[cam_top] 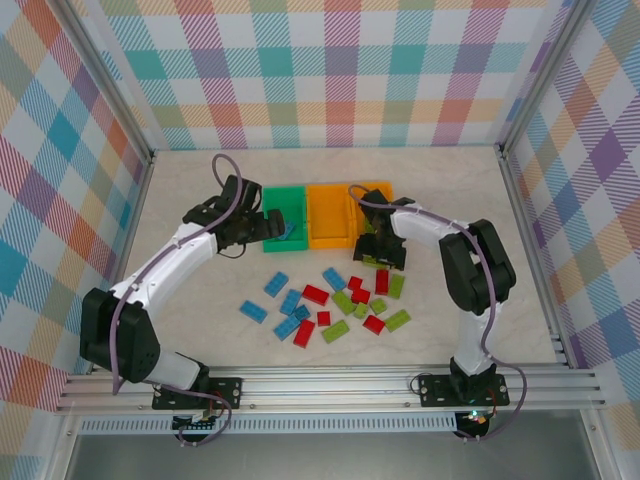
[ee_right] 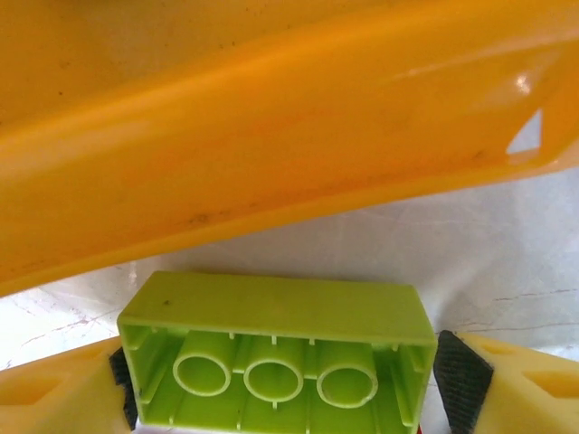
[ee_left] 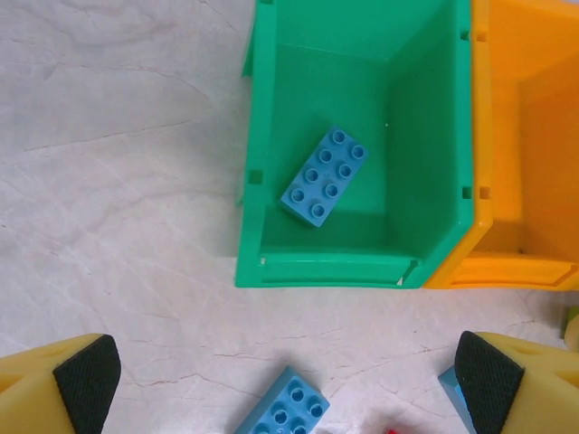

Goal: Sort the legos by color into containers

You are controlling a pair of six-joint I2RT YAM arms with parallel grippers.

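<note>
Right tool (ee_right: 289,384) closes around lime lego (ee_right: 271,312) just beside an orange bin (ee_right: 271,136); left tool (ee_left: 289,380) gapes empty near green bin (ee_left: 425,136) holding blue lego (ee_left: 324,175).

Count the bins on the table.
3, in a row: the green bin on the left, an orange bin in the centre, and a second orange bin on the right, partly hidden behind the right arm.
</note>
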